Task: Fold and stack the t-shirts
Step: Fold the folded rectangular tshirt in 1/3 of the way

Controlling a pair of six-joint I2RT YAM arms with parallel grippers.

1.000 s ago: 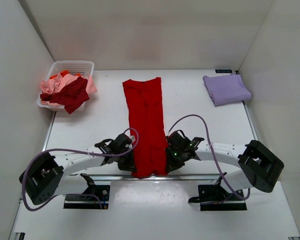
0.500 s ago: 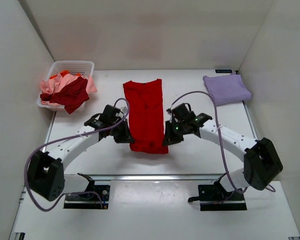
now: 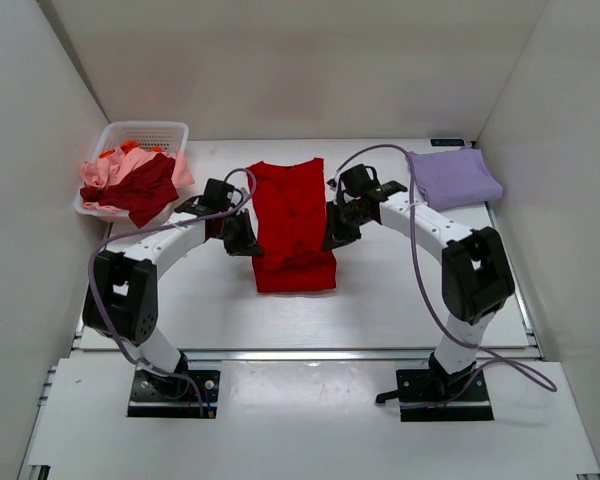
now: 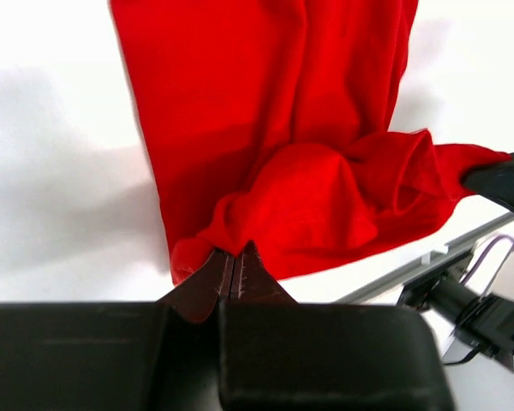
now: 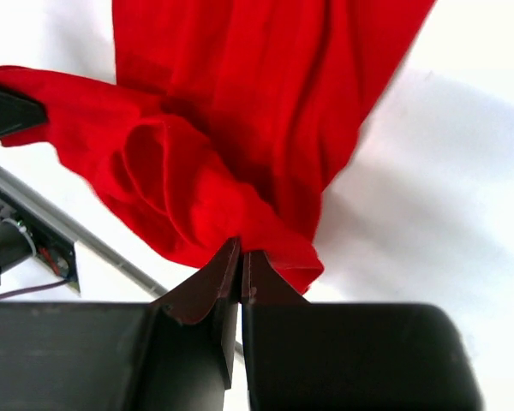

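The bright red t-shirt lies as a long strip in the middle of the table, its near end lifted and doubled back over itself. My left gripper is shut on the near left corner of the red t-shirt. My right gripper is shut on the near right corner of the red t-shirt. The cloth sags in a fold between the two grippers. A folded lavender t-shirt lies at the far right. Pink, orange and dark red t-shirts are heaped in the basket.
A white plastic basket stands at the far left by the left wall. White walls close the table on three sides. A metal rail runs along the table's near edge.
Both grippers have carried the shirt's near end away from the near edge toward the far side, doubling the strip over itself. The shirt now looks about two thirds as long.
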